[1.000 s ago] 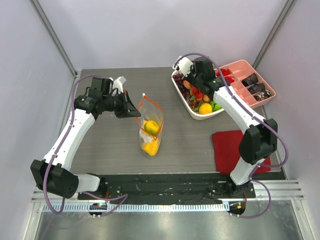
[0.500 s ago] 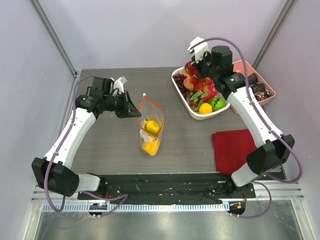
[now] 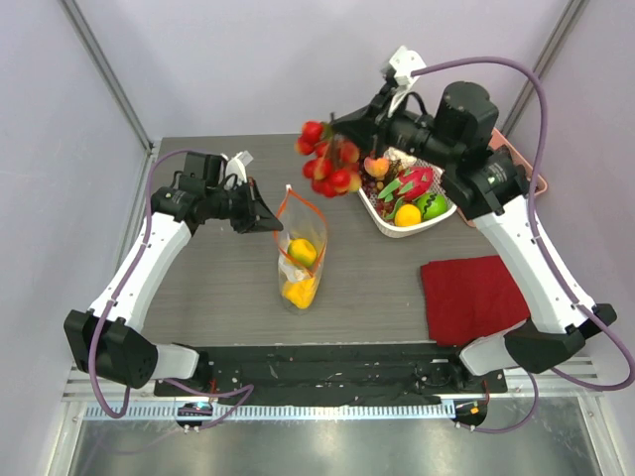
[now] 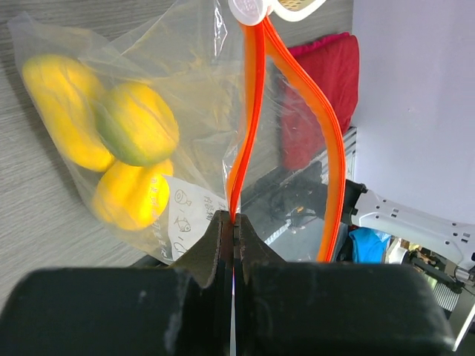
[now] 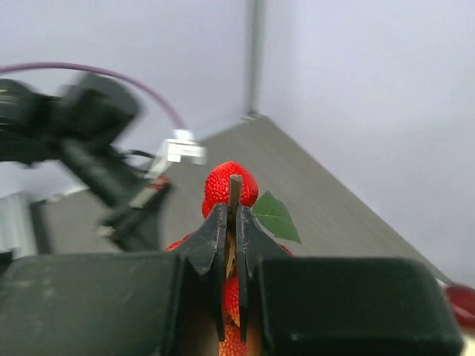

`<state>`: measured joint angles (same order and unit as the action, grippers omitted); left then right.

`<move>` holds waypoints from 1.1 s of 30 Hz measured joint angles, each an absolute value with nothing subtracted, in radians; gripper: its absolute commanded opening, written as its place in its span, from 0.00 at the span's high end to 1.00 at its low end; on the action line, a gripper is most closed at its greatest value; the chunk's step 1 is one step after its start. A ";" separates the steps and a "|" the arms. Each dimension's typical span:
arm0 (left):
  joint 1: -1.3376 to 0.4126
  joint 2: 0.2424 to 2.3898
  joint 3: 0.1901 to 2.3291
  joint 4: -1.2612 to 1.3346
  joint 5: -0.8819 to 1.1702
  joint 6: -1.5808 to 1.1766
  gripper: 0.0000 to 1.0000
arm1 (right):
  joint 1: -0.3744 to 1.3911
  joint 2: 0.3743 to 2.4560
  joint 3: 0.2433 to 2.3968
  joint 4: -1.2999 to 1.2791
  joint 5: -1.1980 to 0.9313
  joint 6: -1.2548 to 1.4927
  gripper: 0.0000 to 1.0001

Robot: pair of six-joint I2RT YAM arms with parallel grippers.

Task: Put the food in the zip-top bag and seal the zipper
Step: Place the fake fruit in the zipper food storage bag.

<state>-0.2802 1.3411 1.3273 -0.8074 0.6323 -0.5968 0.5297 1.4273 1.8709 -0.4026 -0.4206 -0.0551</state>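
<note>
The right pincer (image 3: 337,121) is pinching narrow on the stem of a bunch of lychees (image 3: 327,164), which is hanging under it, well above the tabletop (image 3: 218,288) and beside the basket (image 3: 392,230). What matters now is where the bag (image 3: 298,263) is sitting from that pincer: below it, toward the arm bases and a little toward the left arm. The bunch is not over the mouth yet.

The left pincer (image 3: 268,222) is clamped tight on one lip of the zipper (image 3: 319,220), holding the bag up. From its own side, the two orange lips (image 4: 252,111) are bowing apart ahead of it up to the white tip, so the mouth's long axis is running straight away from its fingers. Yellow fruit (image 4: 137,122) is lying inside the bag already.

The right arm is the nearer one for the drop, I'd say. The wide bunch is going to need lining up along that slit.
</note>
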 measured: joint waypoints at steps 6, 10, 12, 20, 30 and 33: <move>-0.280 1.342 1.327 -0.798 0.651 -0.600 1.00 | 0.661 1.416 1.799 -0.301 -0.496 0.100 0.99; -0.280 1.342 1.327 -0.794 0.659 -0.603 1.00 | 0.665 1.418 1.716 -0.242 -0.514 0.194 0.99; -0.280 1.341 1.327 -0.789 0.664 -0.604 1.00 | 0.665 1.418 1.654 -0.208 -0.517 0.223 0.99; -0.280 1.341 1.327 -0.775 0.682 -0.619 1.00 | 0.665 1.420 1.460 -0.167 -0.510 0.284 0.99; -0.280 1.341 1.327 -0.775 0.686 -0.622 1.00 | 0.770 1.344 1.425 -0.282 -0.391 -0.025 0.99; -0.280 1.341 1.327 -0.774 0.689 -0.622 1.00 | 0.811 1.322 1.421 -0.320 -0.357 -0.115 0.99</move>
